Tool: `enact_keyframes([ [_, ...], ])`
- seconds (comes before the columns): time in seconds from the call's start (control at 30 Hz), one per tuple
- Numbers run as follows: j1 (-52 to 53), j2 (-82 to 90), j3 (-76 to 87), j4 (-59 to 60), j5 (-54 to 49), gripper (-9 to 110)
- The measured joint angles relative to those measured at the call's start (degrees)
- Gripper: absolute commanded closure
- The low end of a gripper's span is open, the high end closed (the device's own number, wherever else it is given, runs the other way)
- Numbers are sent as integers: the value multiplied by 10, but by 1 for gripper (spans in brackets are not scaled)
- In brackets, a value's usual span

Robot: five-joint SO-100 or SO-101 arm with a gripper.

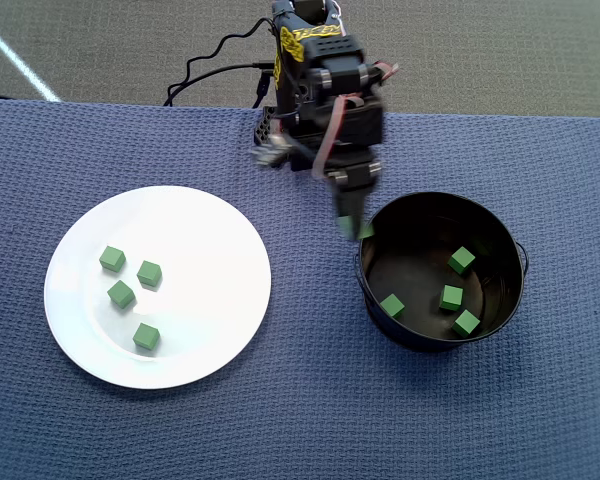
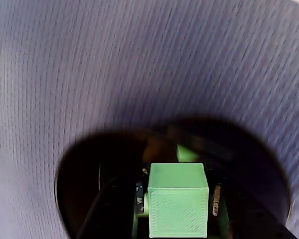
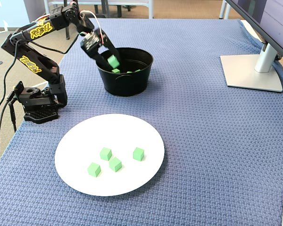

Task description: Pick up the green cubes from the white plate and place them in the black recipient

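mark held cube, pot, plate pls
held cube (image 2: 178, 206), wrist view, front face.
black pot (image 1: 492, 228), overhead view, inner wall.
white plate (image 3: 146, 129), fixed view, bare rim.

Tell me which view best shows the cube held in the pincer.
The wrist view: the held cube fills the lower centre, sharp, above the black pot. The fixed view shows it small between the pincer fingers at the pot's rim. The overhead view shows only a blurred green sliver.
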Motion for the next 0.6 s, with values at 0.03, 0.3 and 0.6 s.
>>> enact_keyframes([
  [0.03, -31, -1, 5, -11, 8, 102],
  [0.3, -150, -130, 7, -127, 51, 102],
  [0.6, -170, -185, 7, -159, 62, 50],
])
